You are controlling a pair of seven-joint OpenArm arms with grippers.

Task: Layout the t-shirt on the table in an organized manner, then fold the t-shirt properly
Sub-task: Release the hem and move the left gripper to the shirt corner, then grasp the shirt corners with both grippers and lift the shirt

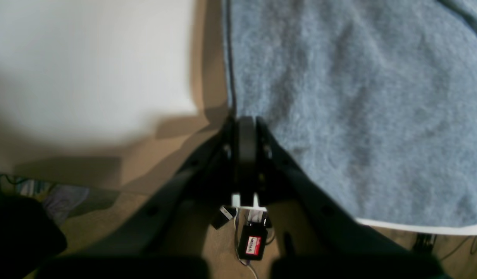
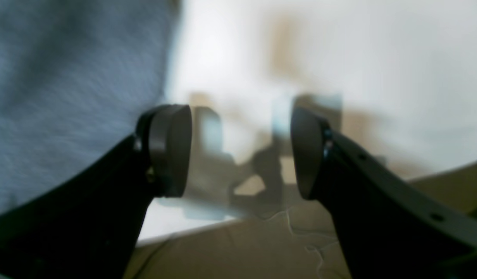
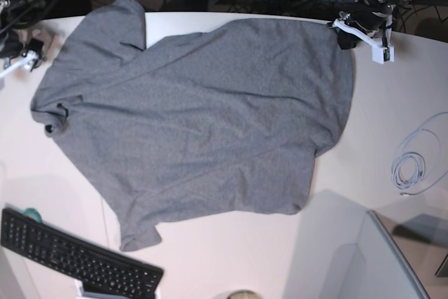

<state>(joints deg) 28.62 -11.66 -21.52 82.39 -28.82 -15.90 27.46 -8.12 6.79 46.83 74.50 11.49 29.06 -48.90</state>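
The shirt (image 3: 196,113) lies spread on the counter (image 3: 231,250), mostly flat but skewed, with creases; nothing is folded yet, so I judge straightening and every fold remain. My left gripper (image 1: 246,128) has its jaws pressed together at the shirt's edge, seemingly pinching the hem. My right gripper (image 2: 240,151) stands wide and empty beside the cloth. One shirt, one keyboard (image 3: 70,253), one coiled cable (image 3: 409,169).

The t-shirt (image 3: 196,117) lies spread across the bench (image 3: 231,250); the left tool (image 3: 344,38) sits at its far right corner; a keyboard (image 3: 73,253) lies near left; a coiled cable (image 3: 409,169) lies right.
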